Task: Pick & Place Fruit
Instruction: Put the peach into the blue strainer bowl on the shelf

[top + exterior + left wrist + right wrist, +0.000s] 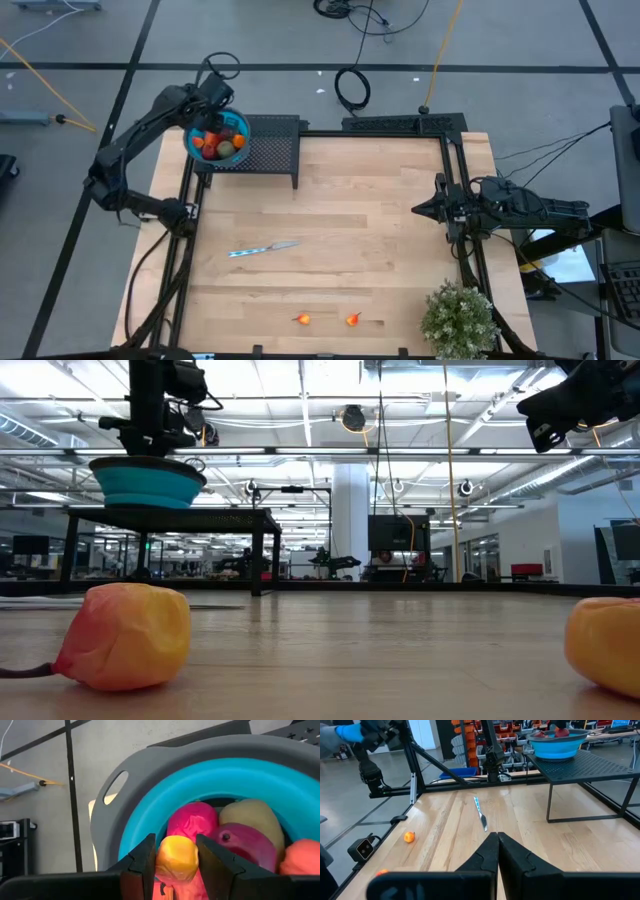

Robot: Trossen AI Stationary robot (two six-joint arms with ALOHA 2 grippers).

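Observation:
The blue bowl [238, 124] with its grey rim [150, 780] stands on a black mesh stand [270, 150] at the table's far left. Red, pink, tan and orange fruit [240, 840] lie in it. My left gripper [175, 845] hangs over the bowl [147, 482], shut on a small yellow-orange fruit [176, 857]. Two small orange fruits [303, 319] [352, 319] lie on the table near its near edge, and show large in the low view [130, 637] [605, 645]. My right gripper [498, 836] waits shut at the table's right edge [418, 209]. My left gripper pinches the yellow-orange fruit by its two sides [161, 855] between the two fingers [145, 857], coming from above and pointing down into the bowl. The fruit is held just over the pink fruit [192, 820] in the bowl; whether it rests on it I cannot tell.
A slim silver knife [265, 248] lies on the wooden table left of its middle [480, 813]. A small green plant [460, 318] stands at the near right corner. Black frame rails [455, 180] run along the table's sides.

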